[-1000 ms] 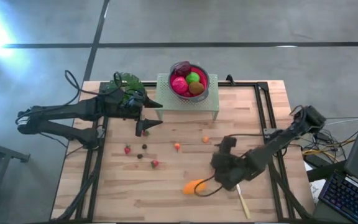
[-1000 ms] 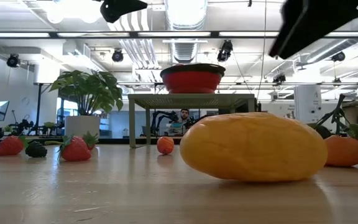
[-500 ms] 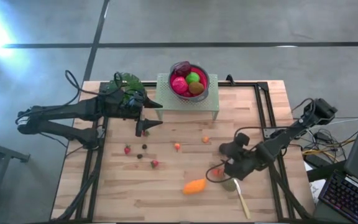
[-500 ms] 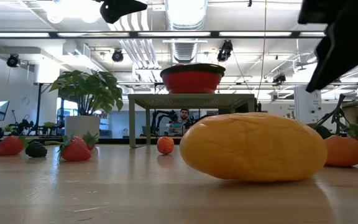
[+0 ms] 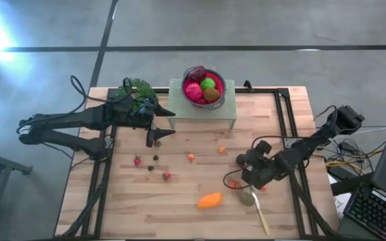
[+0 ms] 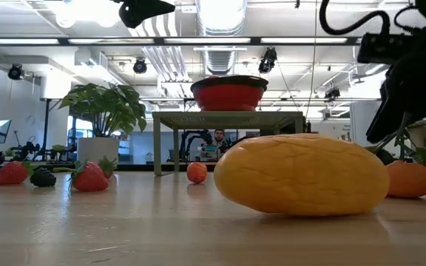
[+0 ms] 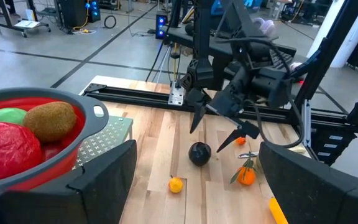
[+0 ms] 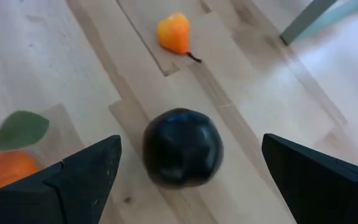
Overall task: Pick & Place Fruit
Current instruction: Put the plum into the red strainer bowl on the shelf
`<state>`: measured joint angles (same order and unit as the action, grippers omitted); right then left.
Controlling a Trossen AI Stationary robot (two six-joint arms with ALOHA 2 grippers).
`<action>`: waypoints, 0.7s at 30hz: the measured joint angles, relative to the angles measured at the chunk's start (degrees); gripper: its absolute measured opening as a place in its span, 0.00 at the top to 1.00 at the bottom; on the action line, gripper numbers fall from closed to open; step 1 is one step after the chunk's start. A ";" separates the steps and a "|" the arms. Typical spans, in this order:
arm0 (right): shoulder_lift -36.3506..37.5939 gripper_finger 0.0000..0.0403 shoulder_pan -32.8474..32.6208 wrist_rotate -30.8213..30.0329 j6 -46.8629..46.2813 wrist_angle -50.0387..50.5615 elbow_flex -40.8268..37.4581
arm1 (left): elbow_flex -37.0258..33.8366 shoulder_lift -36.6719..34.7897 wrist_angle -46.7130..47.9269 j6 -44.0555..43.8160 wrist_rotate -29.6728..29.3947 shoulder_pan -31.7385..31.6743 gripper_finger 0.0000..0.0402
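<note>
Just beyond open right tool, glossy black sphere

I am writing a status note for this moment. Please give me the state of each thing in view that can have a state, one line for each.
Left end effector: open, empty, beside the potted plant.
Right end effector: open, empty, above the dark round fruit.
Dark round fruit: on the table, not gripped.
Red bowl: on the green stand, holding several fruits.
Orange oval fruit: lying on the table.
Pale utensil: lying flat.

One bowl, one plant, one mango, one utensil.
</note>
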<state>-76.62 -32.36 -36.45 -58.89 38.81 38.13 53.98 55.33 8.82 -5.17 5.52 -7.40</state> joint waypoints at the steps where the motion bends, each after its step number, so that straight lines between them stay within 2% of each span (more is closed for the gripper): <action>1: 0.00 0.05 0.36 0.05 0.40 -1.53 -0.76 | 0.00 0.00 0.00 0.00 0.00 0.01 0.14; 15: 0.00 0.05 4.62 2.40 4.11 -16.85 -10.19 | 0.00 0.00 0.04 0.00 0.00 0.00 0.14; 21: 0.00 0.07 4.68 2.48 4.50 -18.12 -10.68 | 0.00 0.00 0.03 0.00 0.00 0.02 0.14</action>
<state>-76.62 -27.68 -33.98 -54.39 20.69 27.44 53.98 55.33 8.85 -5.17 5.52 -7.38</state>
